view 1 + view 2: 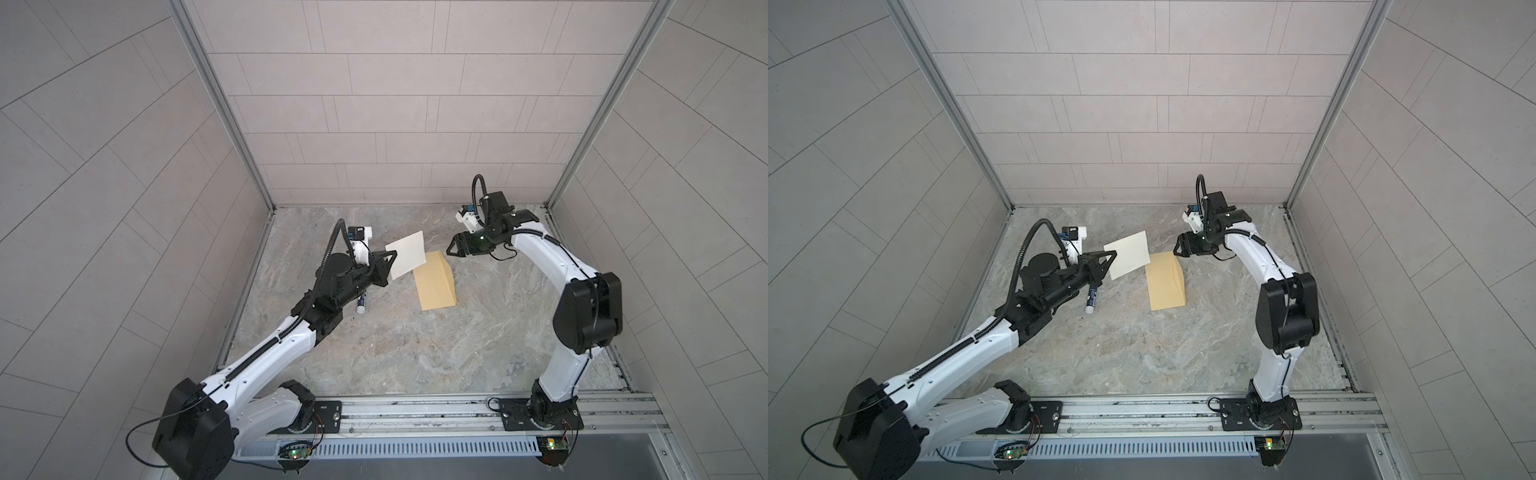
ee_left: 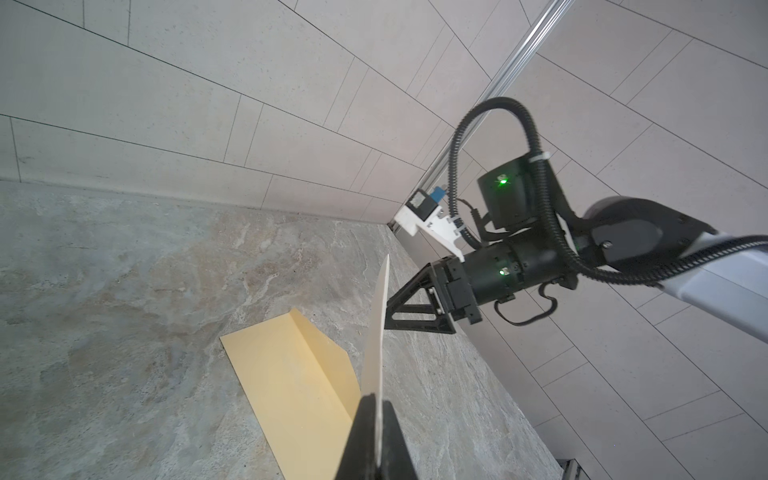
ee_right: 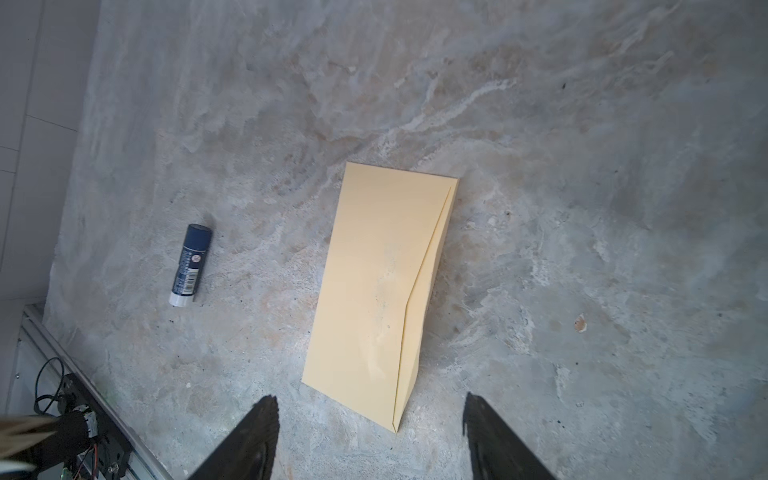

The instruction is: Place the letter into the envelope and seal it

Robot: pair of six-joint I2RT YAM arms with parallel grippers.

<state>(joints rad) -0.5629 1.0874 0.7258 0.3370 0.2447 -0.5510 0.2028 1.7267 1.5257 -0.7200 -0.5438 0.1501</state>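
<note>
Using the tabletop (image 1: 374,353) for resting the envelope (image 1: 436,286), flap propped up for loading; clamping the letter (image 1: 409,255) aloft by its left edge in the left fingers (image 2: 361,440) for insertion; holding the right fingers (image 3: 249,444) spread, empty; leaving the glue stick (image 3: 189,266) aside for sealing.

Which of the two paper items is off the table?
The pale letter, clamped in the left gripper; the yellow envelope lies on the table.

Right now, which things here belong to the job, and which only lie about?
For the job: letter, clamped in the left gripper; envelope, flap raised, on the table.
Lying about: glue stick, untouched, though it may serve for sealing.
</note>
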